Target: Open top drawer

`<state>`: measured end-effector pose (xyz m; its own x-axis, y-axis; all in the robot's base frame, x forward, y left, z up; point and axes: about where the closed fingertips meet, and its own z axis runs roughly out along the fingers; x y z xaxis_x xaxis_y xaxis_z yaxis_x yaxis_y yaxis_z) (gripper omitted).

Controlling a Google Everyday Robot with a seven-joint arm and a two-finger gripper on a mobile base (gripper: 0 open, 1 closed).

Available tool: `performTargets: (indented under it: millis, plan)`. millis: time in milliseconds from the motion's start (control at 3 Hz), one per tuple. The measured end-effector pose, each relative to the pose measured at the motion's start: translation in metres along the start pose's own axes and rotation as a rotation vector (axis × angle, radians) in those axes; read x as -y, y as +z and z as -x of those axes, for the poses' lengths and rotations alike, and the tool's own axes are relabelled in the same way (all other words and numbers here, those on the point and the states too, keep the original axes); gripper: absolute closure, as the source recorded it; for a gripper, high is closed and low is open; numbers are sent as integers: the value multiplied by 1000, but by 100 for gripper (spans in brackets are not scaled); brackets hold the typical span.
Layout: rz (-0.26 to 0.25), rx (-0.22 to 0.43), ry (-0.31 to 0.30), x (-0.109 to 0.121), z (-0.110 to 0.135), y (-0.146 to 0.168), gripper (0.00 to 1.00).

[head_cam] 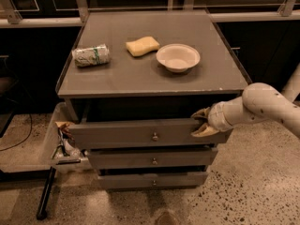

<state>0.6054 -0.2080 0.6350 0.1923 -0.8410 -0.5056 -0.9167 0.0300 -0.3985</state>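
Note:
The top drawer (122, 134) is the widest grey front under the grey cabinet top, with a small round metal knob (154, 137) at its centre. It stands pulled out a little, with a dark gap above it. My gripper (200, 123) is at the drawer's right upper edge, on a white arm coming in from the right. One tan fingertip (202, 113) sits above the front's top edge and the other lies against the front face, so the fingers straddle the drawer front's edge.
On the cabinet top (215, 74) lie a crushed can (91, 55), a yellow sponge (142, 46) and a white bowl (178, 57). Two narrower drawers (152, 159) sit below. A bin with clutter (61, 146) stands at the left, and a black pole (47, 196) lies on the speckled floor.

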Motion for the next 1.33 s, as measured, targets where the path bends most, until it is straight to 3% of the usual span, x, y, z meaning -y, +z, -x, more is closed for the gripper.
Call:
performTargets:
  millis: [667, 1000, 1333]
  plan:
    - [2, -3, 8, 5, 0, 0, 42]
    - [28, 26, 20, -3, 0, -1, 33]
    - [74, 58, 12, -29, 7, -16, 56]
